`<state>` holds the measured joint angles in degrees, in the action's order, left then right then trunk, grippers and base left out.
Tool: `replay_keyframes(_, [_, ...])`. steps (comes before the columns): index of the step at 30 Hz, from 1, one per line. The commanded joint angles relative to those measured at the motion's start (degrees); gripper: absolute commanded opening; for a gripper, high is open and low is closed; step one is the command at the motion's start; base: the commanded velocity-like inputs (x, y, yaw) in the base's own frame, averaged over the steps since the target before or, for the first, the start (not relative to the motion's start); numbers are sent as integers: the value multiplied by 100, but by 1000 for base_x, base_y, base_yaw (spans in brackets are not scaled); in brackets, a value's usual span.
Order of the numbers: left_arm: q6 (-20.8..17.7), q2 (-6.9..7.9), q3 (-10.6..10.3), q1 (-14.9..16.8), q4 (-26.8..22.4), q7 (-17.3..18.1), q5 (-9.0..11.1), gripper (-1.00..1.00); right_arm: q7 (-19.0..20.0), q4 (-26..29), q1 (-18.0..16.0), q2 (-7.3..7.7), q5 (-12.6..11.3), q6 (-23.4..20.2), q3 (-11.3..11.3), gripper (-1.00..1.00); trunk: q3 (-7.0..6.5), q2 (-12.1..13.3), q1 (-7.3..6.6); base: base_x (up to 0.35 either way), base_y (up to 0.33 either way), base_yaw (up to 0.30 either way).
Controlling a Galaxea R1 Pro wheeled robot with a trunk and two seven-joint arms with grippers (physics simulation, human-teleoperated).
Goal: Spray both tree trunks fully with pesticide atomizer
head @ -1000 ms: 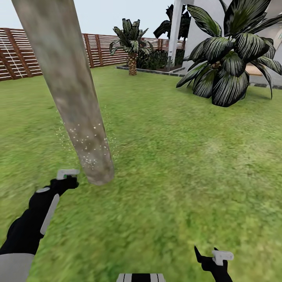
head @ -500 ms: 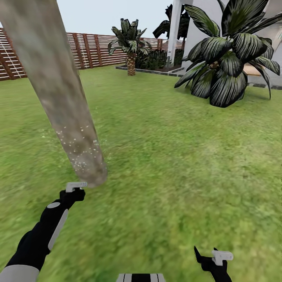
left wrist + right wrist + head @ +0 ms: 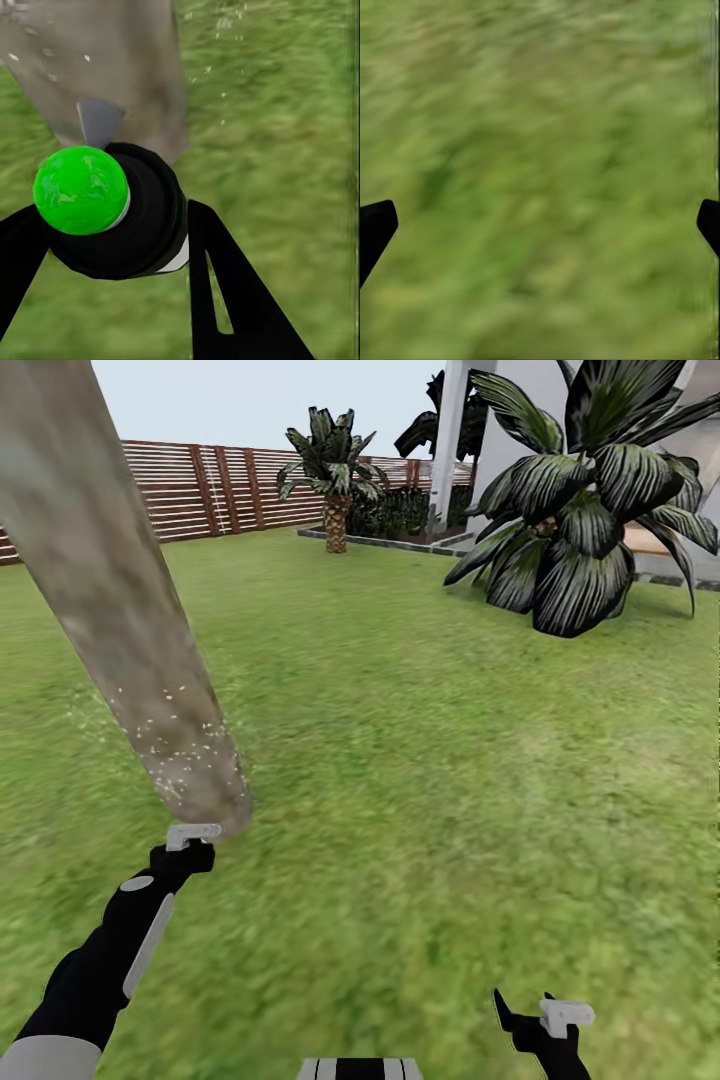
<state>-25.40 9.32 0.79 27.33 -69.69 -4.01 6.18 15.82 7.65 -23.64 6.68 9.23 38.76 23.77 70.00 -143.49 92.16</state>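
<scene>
A thick pale mottled tree trunk (image 3: 130, 630) leans from the upper left of the head view down to the lawn (image 3: 420, 760). White spray specks (image 3: 165, 735) dot its lower part. My left gripper (image 3: 188, 847) is at the foot of the trunk, shut on the pesticide atomizer (image 3: 112, 214). The atomizer is a black body with a green ball top (image 3: 79, 189), and its grey nozzle (image 3: 97, 124) points at the trunk (image 3: 112, 67). My right gripper (image 3: 545, 1020) hangs low at the right, open, and its black fingertips (image 3: 375, 229) are wide apart over bare grass.
A large dark-leaved bush (image 3: 580, 510) stands at the back right beside the white house (image 3: 500, 430). A small palm (image 3: 335, 480) grows by the brown slat fence (image 3: 240, 485). Open grass spreads between the trunk and the bush.
The view has shifted, so the trunk now lies further left. My left gripper with the atomizer has come down closer to the trunk's foot. The spray specks still sit low on the trunk.
</scene>
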Motion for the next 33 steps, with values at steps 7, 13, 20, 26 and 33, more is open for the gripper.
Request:
replay_keyframes(7, [-8,-2,12,-2,0,-3,29,-100,-1,0,0,0,0,0,5,100,0,0,0,1,-273,0])
replay_keyframes(13, [-9,-43,28,-2,-5,-1,25,-100,-1,0,0,0,0,0,5,100,0,0,0,120,-267,0])
replay_keyframes(20, [31,-11,43,-17,390,82,11,-100,0,0,0,0,0,0,5,100,0,0,0,71,-113,0])
replay_keyframes(26, [89,24,44,-26,551,99,10,-100,0,0,0,6,0,0,4,100,0,0,0,-172,128,0])
replay_keyframes(33, [458,78,226,-92,1138,133,11,-100,-8,2,0,0,0,0,5,100,0,0,0,-264,219,0])
